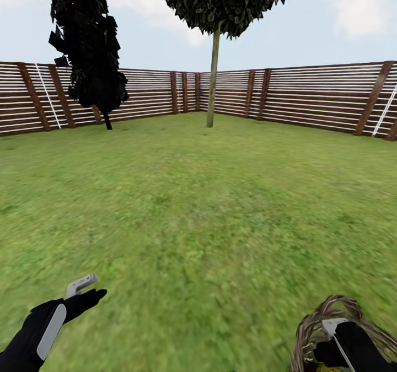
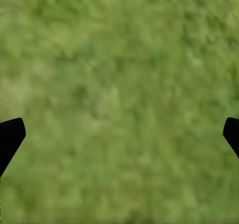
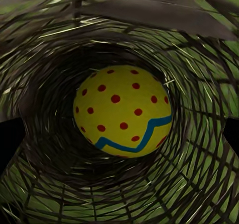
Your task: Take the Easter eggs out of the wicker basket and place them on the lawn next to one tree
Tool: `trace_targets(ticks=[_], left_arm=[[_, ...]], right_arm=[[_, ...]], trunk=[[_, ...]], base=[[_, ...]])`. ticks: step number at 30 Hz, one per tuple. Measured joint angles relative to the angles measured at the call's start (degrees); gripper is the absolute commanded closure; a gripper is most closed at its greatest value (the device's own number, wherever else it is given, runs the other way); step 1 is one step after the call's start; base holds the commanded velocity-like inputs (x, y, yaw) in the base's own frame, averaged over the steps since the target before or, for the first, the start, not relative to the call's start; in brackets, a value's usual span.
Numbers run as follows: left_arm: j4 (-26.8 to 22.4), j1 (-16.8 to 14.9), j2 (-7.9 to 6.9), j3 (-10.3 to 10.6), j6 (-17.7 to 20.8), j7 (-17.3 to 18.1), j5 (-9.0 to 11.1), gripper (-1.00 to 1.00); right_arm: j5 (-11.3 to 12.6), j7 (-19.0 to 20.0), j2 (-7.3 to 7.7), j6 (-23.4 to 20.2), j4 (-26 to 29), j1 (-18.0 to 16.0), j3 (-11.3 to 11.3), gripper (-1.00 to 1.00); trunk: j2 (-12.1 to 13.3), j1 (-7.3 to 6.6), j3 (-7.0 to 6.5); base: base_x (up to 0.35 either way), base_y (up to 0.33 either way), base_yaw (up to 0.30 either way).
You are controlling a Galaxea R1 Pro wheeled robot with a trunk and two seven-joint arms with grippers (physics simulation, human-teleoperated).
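Wicker basket (image 1: 331,328) on the lawn (image 1: 209,212), right pincer (image 1: 336,341) reaching down into its mouth.

Yellow egg (image 3: 123,111), red-dotted with a blue-green zigzag, lying at the basket bottom, centred between right fingertips spread to either side and not yet touching it, apparently lined up for a grab. Other eggs not visible. Left pincer (image 1: 85,292) spread apart and idle, hanging above bare grass. Thin-trunked tree (image 1: 213,80) far off by the fence (image 1: 309,93).
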State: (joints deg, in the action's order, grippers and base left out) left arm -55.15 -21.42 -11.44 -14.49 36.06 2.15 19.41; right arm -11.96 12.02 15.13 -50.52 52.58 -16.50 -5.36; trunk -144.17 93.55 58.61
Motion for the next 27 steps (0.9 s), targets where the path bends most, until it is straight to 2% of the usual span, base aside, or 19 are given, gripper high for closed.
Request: trace_targets(ticks=[27], left_arm=[[0.0, 0.0, 0.16, 0.3, 0.0, 0.0, 0.0, -1.00]], right_arm=[[0.5, 0.3, 0.15, 0.3, 1.2, 0.0, -0.7, -1.00]], trunk=[[-0.4, 0.70, 5.99]], base=[[0.000, 0.000, 0.000]])
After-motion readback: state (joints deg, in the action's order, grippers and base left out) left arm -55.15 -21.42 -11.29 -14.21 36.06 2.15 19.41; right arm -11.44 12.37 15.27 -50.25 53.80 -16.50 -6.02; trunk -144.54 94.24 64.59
